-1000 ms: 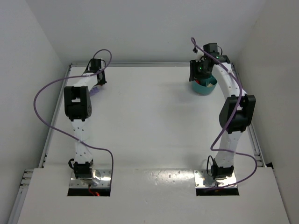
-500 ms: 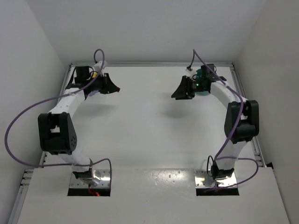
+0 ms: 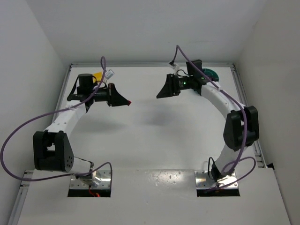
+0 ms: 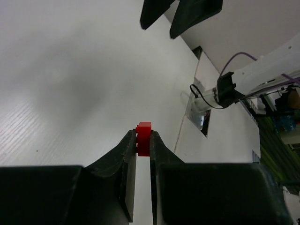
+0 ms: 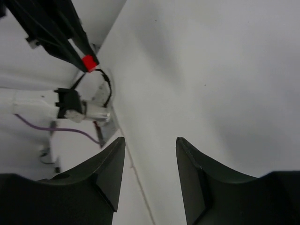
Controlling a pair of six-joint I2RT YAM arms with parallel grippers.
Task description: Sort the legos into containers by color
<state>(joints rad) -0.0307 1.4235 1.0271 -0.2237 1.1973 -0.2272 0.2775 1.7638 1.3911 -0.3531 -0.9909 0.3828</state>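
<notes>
A tiny red lego is pinched between the tips of my left gripper, which is shut on it. From above, the same lego hangs over the table left of centre, and the left gripper points right. My right gripper faces it from the right, apart from it, and its open jaws hold nothing. In the right wrist view the red lego shows at the upper left. The teal container sits at the back right, mostly hidden behind the right arm.
A yellow piece lies near the back left corner, behind the left arm. Purple cables loop off both arms. The table's metal rim and white walls close in the back and sides.
Both arms have swung in toward the middle of the table. The left gripper moved right from the back left corner; the right gripper moved left, away from the teal container.
</notes>
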